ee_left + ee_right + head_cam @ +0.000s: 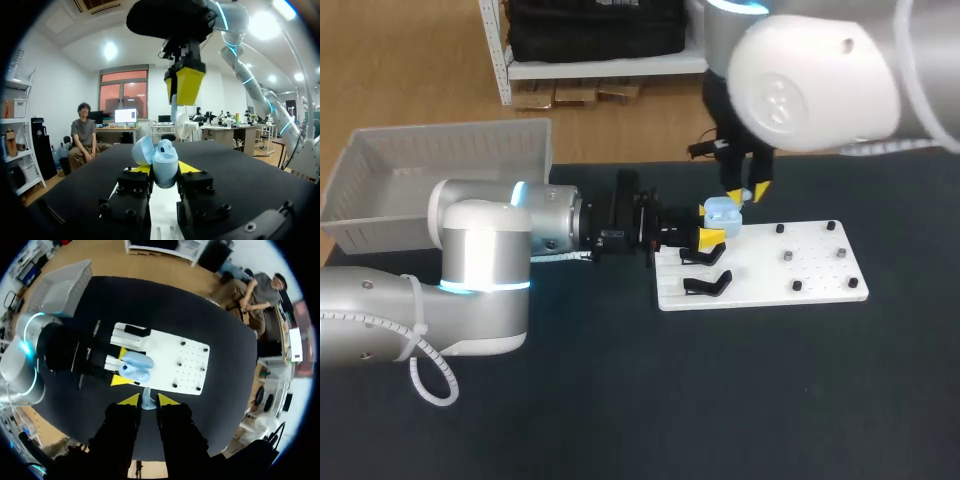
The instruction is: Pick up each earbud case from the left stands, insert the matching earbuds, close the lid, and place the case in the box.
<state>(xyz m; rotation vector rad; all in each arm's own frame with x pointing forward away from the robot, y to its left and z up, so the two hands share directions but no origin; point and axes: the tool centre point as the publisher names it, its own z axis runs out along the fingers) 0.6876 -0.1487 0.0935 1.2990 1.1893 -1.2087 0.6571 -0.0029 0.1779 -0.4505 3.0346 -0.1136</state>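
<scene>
Black, bolted finger blocks of the left claw (165, 169) fill the foreground, its yellow tips clenched on both sides of a smooth, rounded pale-blue case (722, 211) with its lid hinged open. The case is held above the left end of a white pegged board (820, 272) near the table's middle. Directly above it hangs the right claw (750, 191), pinching a small pale earbud (146, 402) whose shape is hard to make out. Two black stands (707, 284) sit at the board's left edge. A white plastic bin (440, 150) occupies the table's far left corner.
</scene>
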